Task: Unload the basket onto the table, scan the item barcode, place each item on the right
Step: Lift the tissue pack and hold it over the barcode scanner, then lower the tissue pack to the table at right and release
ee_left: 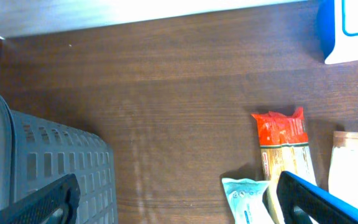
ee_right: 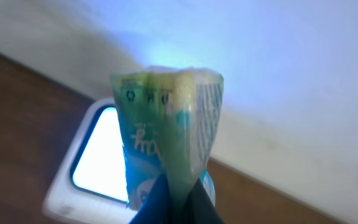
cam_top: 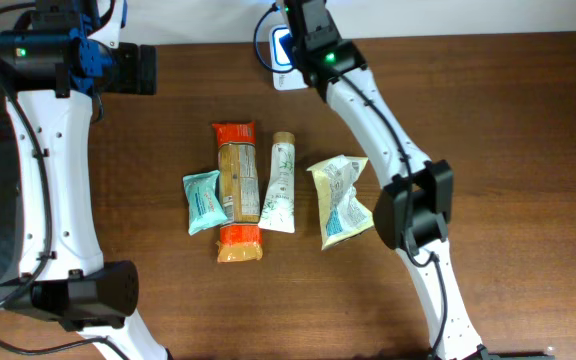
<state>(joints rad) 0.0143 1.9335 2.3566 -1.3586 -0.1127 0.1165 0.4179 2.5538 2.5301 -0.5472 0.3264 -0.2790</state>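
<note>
Scan step in hand: the right tool (ee_right: 174, 190) is pinched shut on the lower end of a green-and-white packet (ee_right: 166, 124) and holds it upright just above the scanner (ee_right: 95, 158), whose window glows bright white at the far edge of the bench (cam_top: 518, 120). So the item is up in the air at the reader, not down among the rest. From the wrist view it looks like thin, crinkly film, folded along its length, with small recycling marks near the top and pale lettering below; no barcode can be made out on the face that shows. My read is that the next move is a quick carry away from the scanner, after which the grip opens to let the slippery wrapper go. Over on the other side, the left tool (ee_left: 176, 202) hangs wide open with nothing in it, beside the grey basket (ee_left: 55, 168). Waiting mid-bench in a row are a teal sachet (cam_top: 203, 200), a cracker pack (cam_top: 238, 190), a tube (cam_top: 280, 185) and a yellow pouch (cam_top: 340, 200).
</note>
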